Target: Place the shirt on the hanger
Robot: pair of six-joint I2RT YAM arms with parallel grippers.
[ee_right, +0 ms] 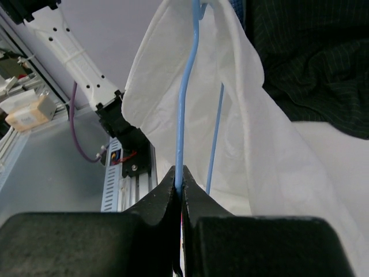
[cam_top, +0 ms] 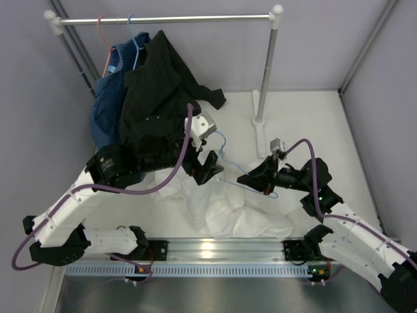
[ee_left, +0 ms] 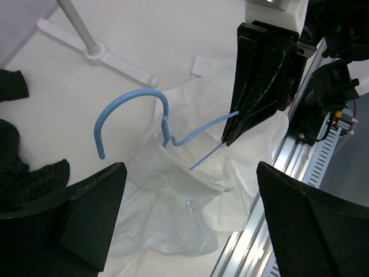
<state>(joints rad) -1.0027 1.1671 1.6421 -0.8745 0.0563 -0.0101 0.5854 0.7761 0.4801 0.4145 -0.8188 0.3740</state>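
Note:
The white shirt (cam_top: 234, 208) lies crumpled on the table near the front rail. The light-blue wire hanger (cam_top: 229, 166) is held above it, its hook (ee_left: 124, 112) free and its lower wires running into the shirt's collar (ee_left: 190, 190). My right gripper (cam_top: 251, 180) is shut on one arm of the hanger (ee_right: 183, 127), with white fabric (ee_right: 248, 115) draped over the hanger's far end. My left gripper (cam_top: 207, 166) is open and empty, hovering just above the collar; its fingers (ee_left: 92, 213) frame the shirt in the left wrist view.
A clothes rack (cam_top: 163, 19) stands at the back with a black garment (cam_top: 156, 91), a blue denim garment (cam_top: 107, 104) and a pink hanger (cam_top: 103, 32) on its left end. Its upright (cam_top: 266, 72) and foot (ee_left: 109, 57) stand at the back right. A metal rail (cam_top: 215, 251) runs along the front.

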